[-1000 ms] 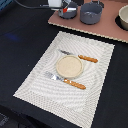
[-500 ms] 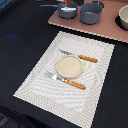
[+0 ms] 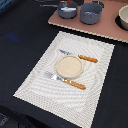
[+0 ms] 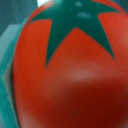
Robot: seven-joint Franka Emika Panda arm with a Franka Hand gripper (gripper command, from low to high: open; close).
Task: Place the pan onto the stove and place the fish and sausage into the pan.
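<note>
One dark table (image 3: 20, 45) fills most of the exterior view, and on it lies one pale striped placemat (image 3: 95, 75) — the biggest thing on the table. Beyond it, along the far edge, sits one pinkish-brown stove (image 3: 107, 27).

Three vessels stand on the stove. The pan (image 3: 67, 10) is toward the exterior view's left, small, round and grey-blue, with a long thin handle reaching out to the left. Inside it show a small white piece, the fish (image 3: 65, 8), and a small red lump, the sausage (image 3: 63, 4), just beside each other; their exact shapes are too blurred to tell. Just beside the pan to the right is one deeper grey pot (image 3: 91, 13). At the exterior view's right edge one pale bowl (image 3: 123, 17) on a dark disc is partly cut off.

On the placemat's middle rests one round beige plate (image 3: 69, 66). Two utensils with orange handles flank it — a knife (image 3: 80, 57) on the far side and a fork (image 3: 66, 80) on the near side, each just beside the plate.

The wrist view is filled by one blurred red tomato (image 4: 75, 80) with a green star-shaped top, very close to the lens, with a teal surface (image 4: 7, 50) at one edge. The claw is not seen in either view, so I cannot tell its state.
</note>
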